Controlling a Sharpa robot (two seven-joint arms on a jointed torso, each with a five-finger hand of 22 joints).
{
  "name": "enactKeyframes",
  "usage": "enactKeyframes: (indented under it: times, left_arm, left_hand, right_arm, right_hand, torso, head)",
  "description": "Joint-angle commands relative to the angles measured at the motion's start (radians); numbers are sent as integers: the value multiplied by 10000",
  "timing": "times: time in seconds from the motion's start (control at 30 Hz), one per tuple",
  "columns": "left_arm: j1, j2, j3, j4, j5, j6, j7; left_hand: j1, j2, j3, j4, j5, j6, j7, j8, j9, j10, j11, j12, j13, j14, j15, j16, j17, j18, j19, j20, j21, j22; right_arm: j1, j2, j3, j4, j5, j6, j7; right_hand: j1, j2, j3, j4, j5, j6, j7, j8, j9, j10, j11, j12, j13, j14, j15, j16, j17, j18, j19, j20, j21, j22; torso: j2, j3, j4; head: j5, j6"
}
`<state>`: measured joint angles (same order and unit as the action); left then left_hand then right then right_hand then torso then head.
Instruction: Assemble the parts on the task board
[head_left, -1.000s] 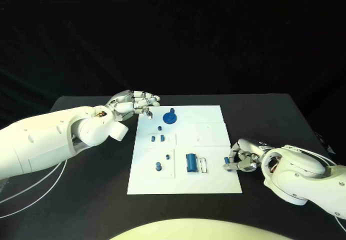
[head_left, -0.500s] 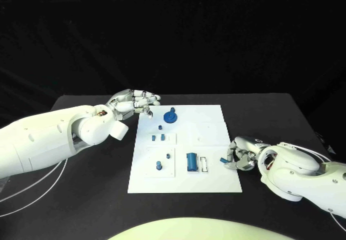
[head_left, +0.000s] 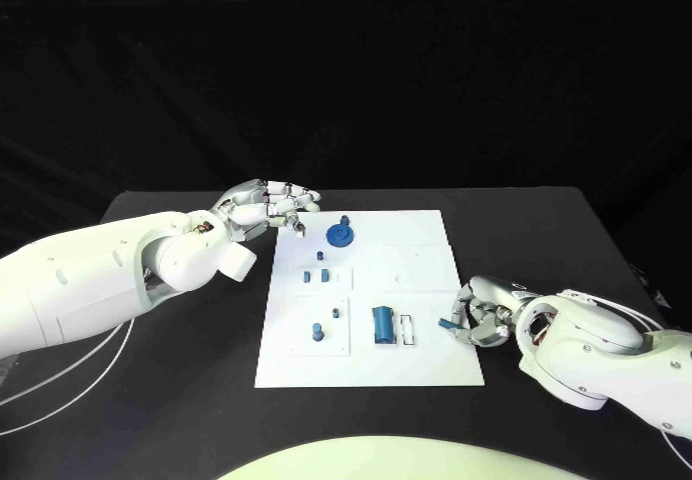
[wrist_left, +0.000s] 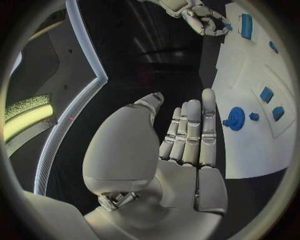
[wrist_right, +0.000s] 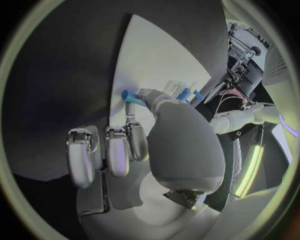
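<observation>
**Right hand held a small blue part at the board's edge**

The white task board (head_left: 371, 345) lay at the middle of the black table (head_left: 548, 230). The left hand (head_left: 268, 208) hovered off the board's far left corner, fingers together, holding nothing. The right hand (head_left: 477, 312) pinched a small blue part (head_left: 450, 323) at the board's right edge. A blue gear (head_left: 339, 235) stood near the left hand; a blue block (head_left: 382, 324) lay near the right.

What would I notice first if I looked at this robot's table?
The white task board in the middle of the black table, dotted with small blue parts like the blue gear near its far end. The left hand hovers beside that gear, and the right hand pinches a small blue part at the board's right edge.
</observation>
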<state>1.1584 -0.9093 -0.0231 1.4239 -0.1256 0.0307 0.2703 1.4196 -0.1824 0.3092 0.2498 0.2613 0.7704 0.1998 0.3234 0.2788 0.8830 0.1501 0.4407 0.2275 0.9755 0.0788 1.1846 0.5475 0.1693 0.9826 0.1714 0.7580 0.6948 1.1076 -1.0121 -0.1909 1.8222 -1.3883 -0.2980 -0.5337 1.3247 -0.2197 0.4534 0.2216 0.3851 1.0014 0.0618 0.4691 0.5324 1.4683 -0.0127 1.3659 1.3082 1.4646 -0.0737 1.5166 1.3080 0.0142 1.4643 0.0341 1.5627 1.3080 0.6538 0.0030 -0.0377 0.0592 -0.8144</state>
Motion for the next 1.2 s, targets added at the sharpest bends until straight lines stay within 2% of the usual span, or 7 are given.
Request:
enactKeyframes:
  times: [0.03, 0.17, 0.33, 0.57, 0.7, 0.9, 1.2]
  left_arm:
    - [4, 21, 7, 23, 44, 182, 47]
    - [4, 33, 7, 26, 43, 184, 53]
    - [4, 38, 7, 31, 41, 190, 54]
    - [4, 35, 7, 44, 39, 194, 55]
    - [4, 28, 7, 48, 38, 195, 55]
    - [4, 36, 7, 55, 38, 213, 54]
    - [4, 41, 7, 59, 38, 224, 47]
  left_hand:
    - [89, 35, 4, 38, -13, 54, 165, 37, -16, -65, 2, 40, 0, -81, 9, 52, -9, 140, 14, 11, -68, -12]
    - [97, 45, -1, 49, -12, 66, 165, 50, -17, -62, 2, 48, 0, -83, 9, 55, -14, 140, 15, 12, -70, -13]
    - [107, 49, 1, 49, -10, 70, 163, 55, -17, -61, 0, 51, 0, -84, 8, 57, -16, 141, 15, 11, -71, -13]
    - [121, 59, 8, 47, -5, 74, 161, 58, -17, -59, -1, 53, 0, -84, 6, 58, -17, 141, 16, 11, -71, -13]
    - [132, 68, 12, 48, -3, 77, 160, 62, -18, -59, -2, 55, 0, -85, 5, 59, -19, 141, 17, 10, -71, -13]
    - [132, 68, 12, 48, -3, 77, 160, 62, -18, -59, -2, 55, 0, -85, 5, 59, -19, 141, 17, 10, -71, -13]
    - [133, 71, 10, 54, -3, 78, 162, 65, -19, -59, -1, 57, -1, -86, 5, 60, -21, 142, 17, 10, -72, -13]
  right_arm:
    - [163, -37, 9, 290, 1300, -489, -142]
    - [327, 4, 17, 544, 1911, -784, -122]
    - [371, 214, 18, 627, 2481, -860, -102]
    - [212, 563, 14, 438, 2869, -868, -94]
    - [89, 764, 12, 296, 3015, -822, -89]
    - [-86, 1008, 12, 83, 3056, -882, -89]
    - [-149, 1237, 13, -21, 3053, -903, -76]
  right_hand:
    - [-158, 31, 922, -864, 67, -37, -59, 109, 177, 93, -58, 45, 1469, 854, -78, -20, 1586, -139, 1060, -71, 66, 2624]
    - [-275, 73, 1009, -930, 125, -72, -62, 169, 239, 111, -62, 58, 1476, 858, -84, -13, 1598, -142, 1065, -77, 81, 2628]
    - [-520, 97, 1069, -939, 110, -134, -61, 214, 297, 123, -59, 61, 1479, 858, -82, -12, 1600, -142, 1065, -78, 81, 2628]
    - [-712, 79, 1084, -942, 43, -166, -56, 232, 324, 133, -55, 75, 1490, 858, -80, -14, 1596, -142, 1065, -78, 81, 2628]
    - [-1196, 101, 1094, -802, -58, -198, -42, 228, 337, 132, -43, 63, 1488, 858, -69, -16, 1594, -141, 1063, -70, 74, 2626]
    - [-1819, 170, 1071, -594, -698, -183, -31, 217, 338, 142, -31, 66, 1498, 859, -59, -15, 1597, -142, 1065, -60, 80, 2628]
    - [-2300, 183, 999, -372, -851, -160, -15, 194, 322, 160, -16, 94, 1519, 863, -46, -6, 1613, -142, 1065, -50, 81, 2628]
  torso:
    - [1, -2, -1]
    - [-3, -7, -4]
    - [6, -5, 2]
    - [8, 0, 7]
    - [2, -3, -6]
    - [5, 8, -5]
    - [3, 8, -4]
  head:
    - [-23, -1]
    - [-48, 7]
    - [-71, 9]
    - [-59, 1]
    - [-61, -8]
    - [-54, -9]
    - [-65, -10]
